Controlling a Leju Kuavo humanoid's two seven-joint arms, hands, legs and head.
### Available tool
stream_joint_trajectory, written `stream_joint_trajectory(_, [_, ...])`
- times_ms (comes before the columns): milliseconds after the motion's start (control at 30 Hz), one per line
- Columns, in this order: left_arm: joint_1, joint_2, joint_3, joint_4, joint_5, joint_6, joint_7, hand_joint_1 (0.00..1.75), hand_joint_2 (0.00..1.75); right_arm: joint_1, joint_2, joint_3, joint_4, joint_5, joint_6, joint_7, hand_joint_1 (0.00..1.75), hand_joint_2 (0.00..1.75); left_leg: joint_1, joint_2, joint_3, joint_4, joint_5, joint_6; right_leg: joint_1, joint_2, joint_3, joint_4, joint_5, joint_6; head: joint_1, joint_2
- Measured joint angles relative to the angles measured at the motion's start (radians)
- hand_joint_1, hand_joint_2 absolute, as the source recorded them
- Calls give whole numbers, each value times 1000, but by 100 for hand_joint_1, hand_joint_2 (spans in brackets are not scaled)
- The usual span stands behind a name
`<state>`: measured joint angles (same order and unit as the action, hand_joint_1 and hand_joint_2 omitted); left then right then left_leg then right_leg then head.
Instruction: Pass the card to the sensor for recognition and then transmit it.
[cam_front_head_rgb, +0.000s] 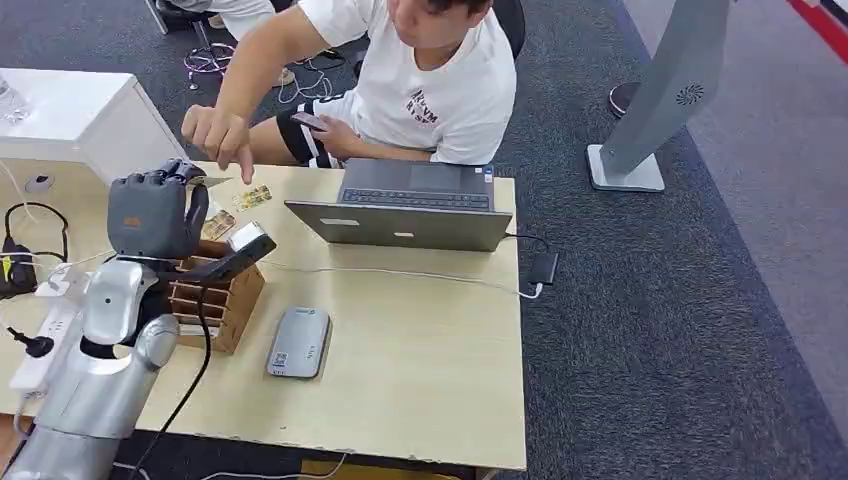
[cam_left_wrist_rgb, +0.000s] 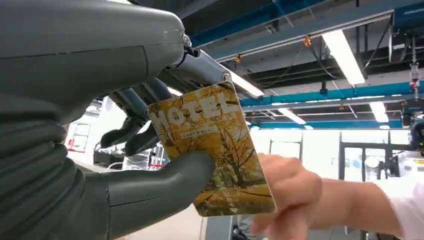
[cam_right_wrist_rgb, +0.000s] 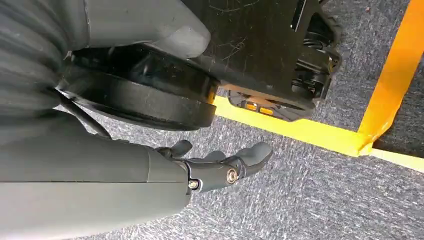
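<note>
Yellow card (cam_left_wrist_rgb: 215, 150) pinched in left hand (cam_front_head_rgb: 157, 212).

"MOTEL" is being displayed in large pale letters across the head of the yellow tree-printed card (cam_left_wrist_rgb: 212, 150); the smaller line beneath, and the person's T-shirt (cam_front_head_rgb: 450, 85) print, cannot be read.

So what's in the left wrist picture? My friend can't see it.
The robot's left hand holds a yellow card printed with autumn trees, pinched between thumb and fingers. A person's hand reaches in just behind the card, with ceiling lights above.
</note>
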<state>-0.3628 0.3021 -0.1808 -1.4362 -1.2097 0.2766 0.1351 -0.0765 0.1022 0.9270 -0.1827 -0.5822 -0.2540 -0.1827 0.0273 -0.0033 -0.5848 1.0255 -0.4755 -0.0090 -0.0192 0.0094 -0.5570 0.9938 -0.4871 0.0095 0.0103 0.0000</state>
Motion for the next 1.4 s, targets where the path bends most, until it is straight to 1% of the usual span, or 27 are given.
stream_joint_trajectory(133, [51, 0, -11, -44, 10, 28, -17, 175, 175, 0, 1, 0, 0, 1, -6, 0, 0, 175, 0, 0, 0, 0, 0, 0, 0, 0, 0, 0, 0, 0, 0, 0])
stream_joint_trajectory(267, [98, -1, -21, -85, 9, 30, -28, 175, 175, 1, 2, 0, 0, -1, -7, 1, 0, 175, 0, 0, 0, 0, 0, 0, 0, 0, 0, 0, 0, 0, 0, 0])
stream_joint_trajectory(400, [173, -3, -62, -128, -40, -7, -31, 175, 175, 1, 5, 0, 0, -2, -20, 15, 0, 175, 0, 0, 0, 0, 0, 0, 0, 0, 0, 0, 0, 0, 0, 0])
stream_joint_trajectory(500, [219, -6, -105, -134, -79, -42, -20, 175, 175, 1, 9, 2, 0, 2, -23, 23, 0, 175, 0, 0, 0, 0, 0, 0, 0, 0, 0, 0, 0, 0, 0, 0])
stream_joint_trajectory(567, [239, -8, -129, -134, -89, -50, -11, 175, 175, 0, 10, 4, 0, 7, -23, 24, 0, 175, 0, 0, 0, 0, 0, 0, 0, 0, 0, 0, 0, 0, 0, 0])
stream_joint_trajectory(633, [247, -9, -143, -134, -95, -60, -10, 175, 175, 0, 10, 5, 0, 8, -23, 24, 0, 175, 0, 0, 0, 0, 0, 0, 0, 0, 0, 0, 0, 0, 0, 0])
stream_joint_trajectory(733, [256, -11, -166, -133, -109, -111, 4, 175, 175, 0, 11, 8, 0, 9, -23, 25, 0, 175, 0, 0, 0, 0, 0, 0, 0, 0, 0, 0, 0, 0, 0, 0])
stream_joint_trajectory(800, [257, -13, -185, -123, -119, -132, 11, 175, 175, -1, 11, 13, 0, 10, -23, 26, 0, 175, 0, 0, 0, 0, 0, 0, 0, 0, 0, 0, 0, 0, 0, 0])
stream_joint_trajectory(967, [257, -17, -218, -68, -132, -155, 21, 175, 175, -3, 11, 22, 0, 11, -21, 31, 0, 175, 0, 0, 0, 0, 0, 0, 0, 0, 0, 0, 0, 0, 0, 0])
stream_joint_trajectory(1133, [257, -21, -234, -43, -134, -162, 22, 175, 175, -4, 11, 22, 0, 12, -20, 31, 0, 175, 0, 0, 0, 0, 0, 0, 0, 0, 0, 0, 0, 0, 0, 0])
stream_joint_trajectory(1300, [257, -19, -245, -25, -137, -231, 37, 175, 175, -4, 13, 23, 0, 19, -20, 32, 0, 175, 0, 0, 0, 0, 0, 0, 0, 0, 0, 0, 0, 0, 0, 0])
stream_joint_trajectory(1400, [261, -8, -253, -8, -135, -267, 40, 175, 175, -4, 13, 26, 0, 30, -21, 32, 0, 175, 0, 0, 0, 0, 0, 0, 0, 0, 0, 0, 0, 0, 0, 0])
